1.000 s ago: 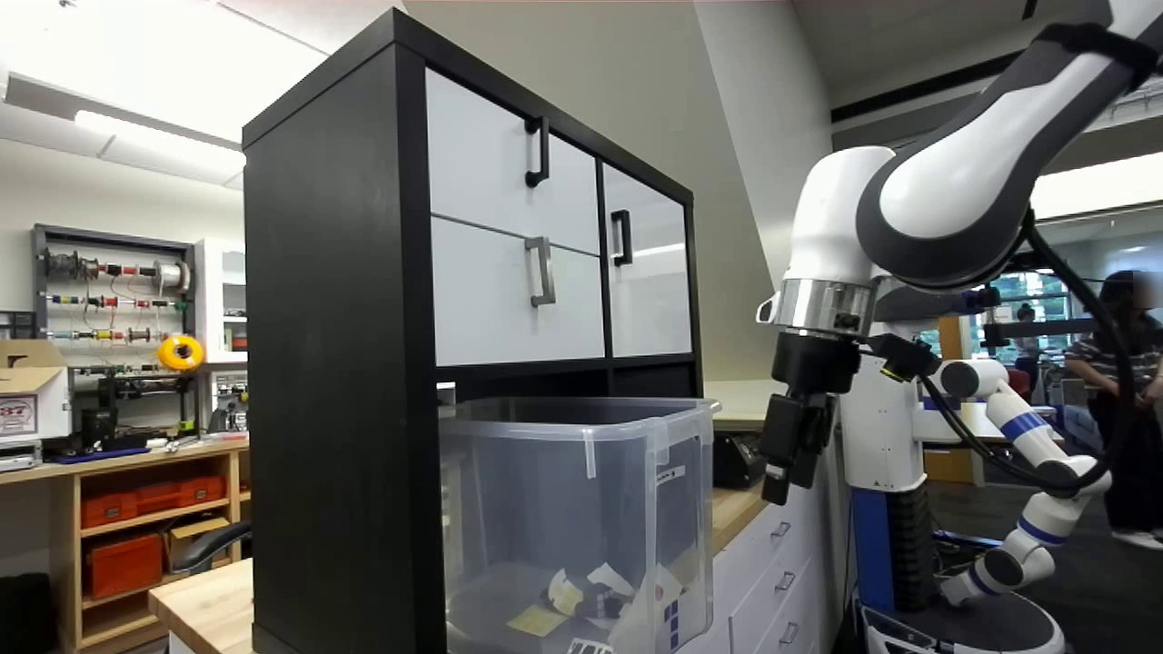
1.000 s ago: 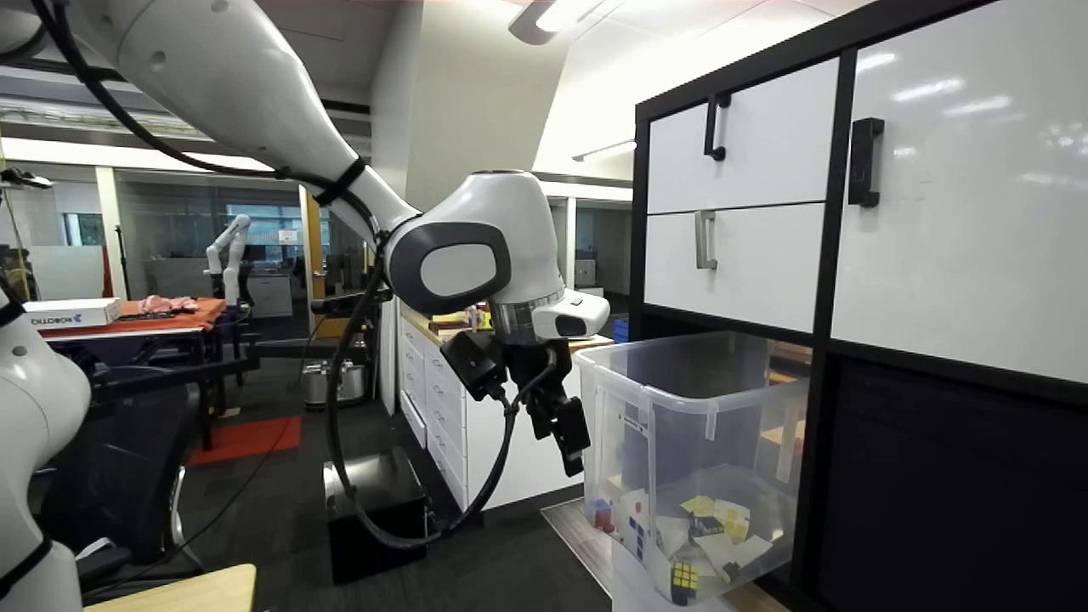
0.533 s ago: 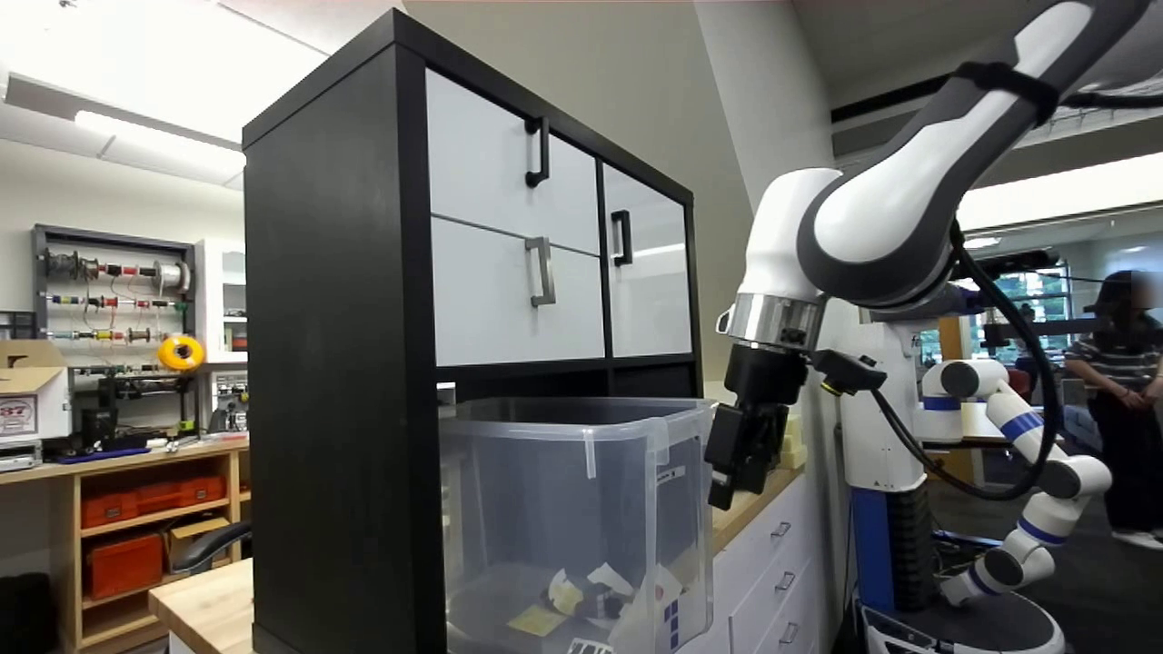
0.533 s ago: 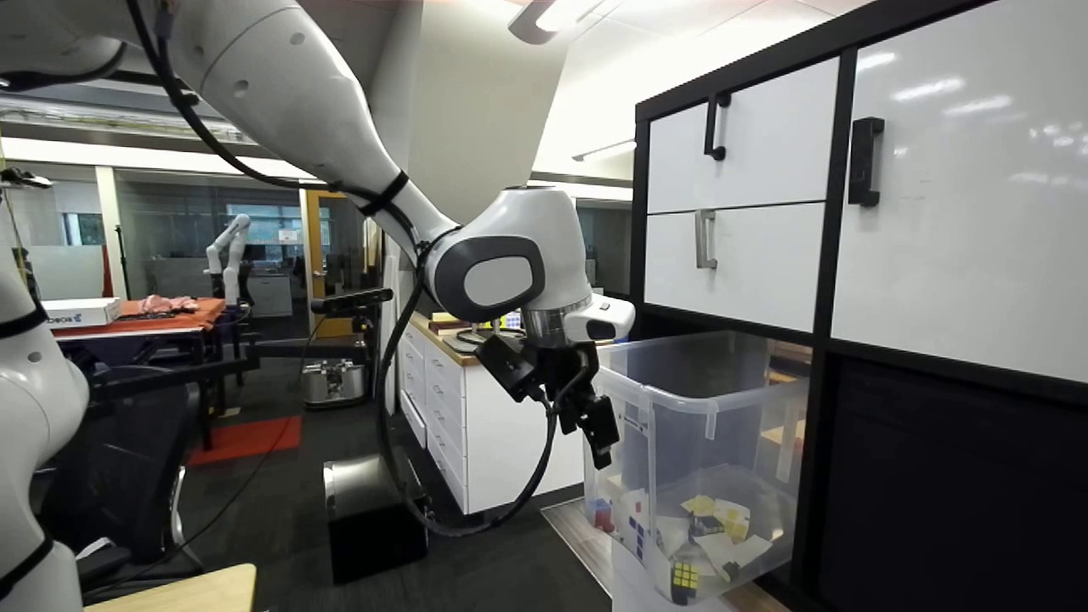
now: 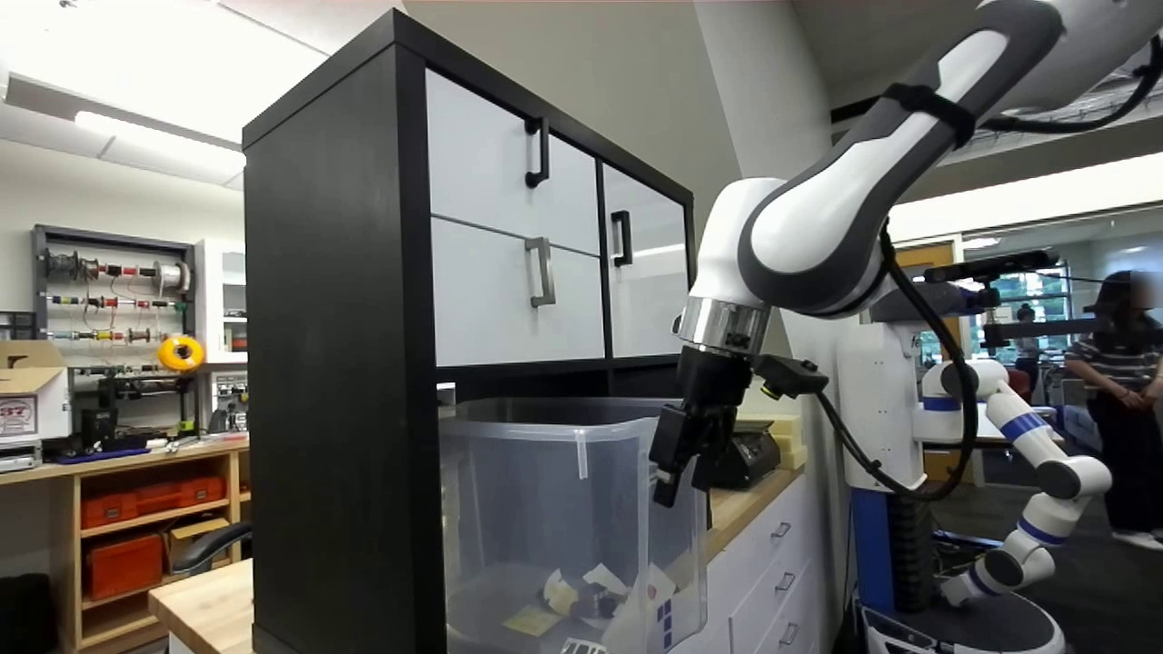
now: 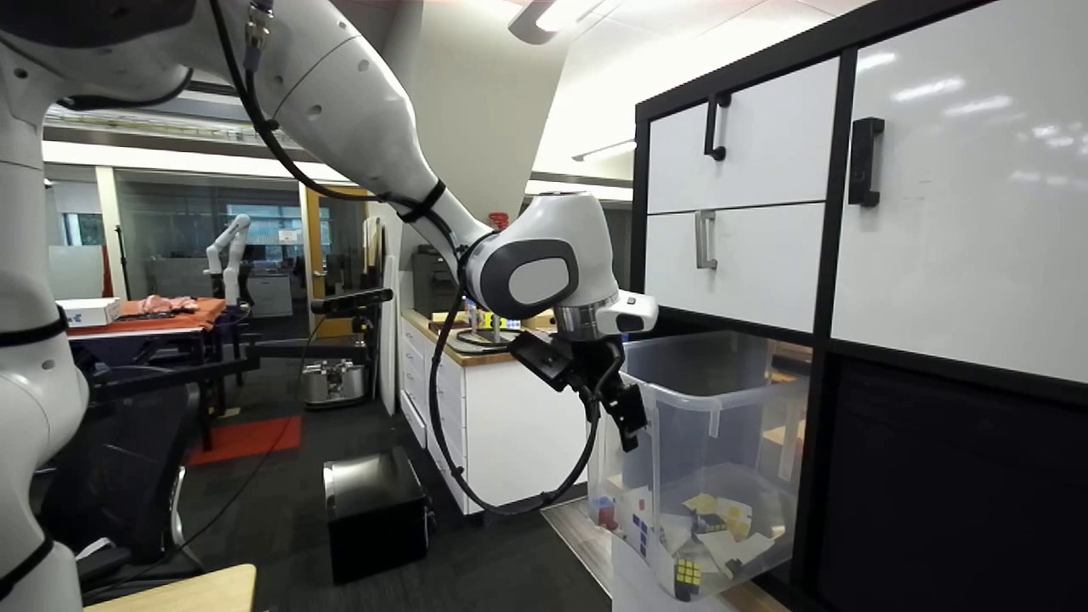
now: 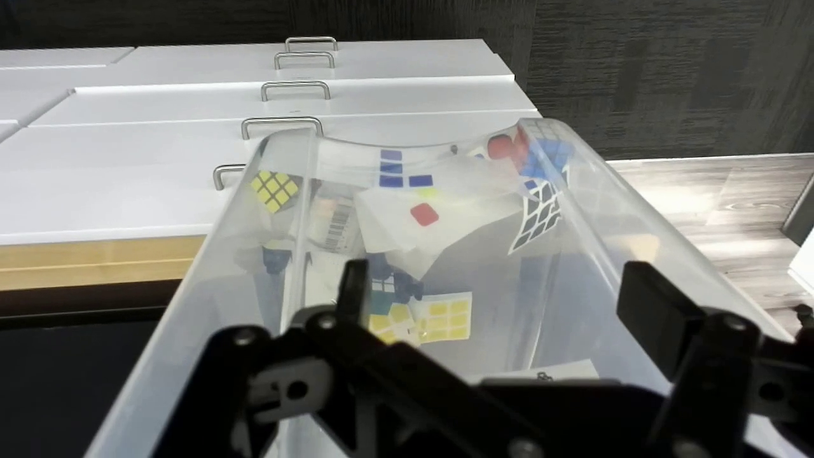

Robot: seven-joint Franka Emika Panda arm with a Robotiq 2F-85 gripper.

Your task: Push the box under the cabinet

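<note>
Pale wood tops the desk (image 5: 213, 595); the cabinet (image 5: 327, 345) stands on it, with one back corner of the wood showing behind. At the front edge sits the box (image 5: 536, 509), clear plastic, its inner end seemingly under the doors (image 5: 486, 300), its outer end jutting past the edge over the drawers (image 7: 127, 172). The gripper (image 7: 499, 286) is at the outer wall (image 6: 619, 484), its fingers (image 7: 655, 318) spread with a wide gap between and nothing pinched; whether they touch the wall cannot be told.

Most likely trouble: a push off the middle of that wall would swing the box, and it could jam against the post (image 6: 818, 493). Pressed high up, the thin wall may bow, or the box may tip while its base drags on the front edge. Fingers skidding over the rim (image 6: 690, 399) would lose the push altogether.

Only the wrist view shows the finger gap plainly. The jutting base reads well in an exterior view, where a cube (image 6: 687, 576) shows at the bottom of the box. The wrist view leaves out a black machine (image 5: 750, 459) near the desk's front edge, beyond the box, seen in an exterior view.
</note>
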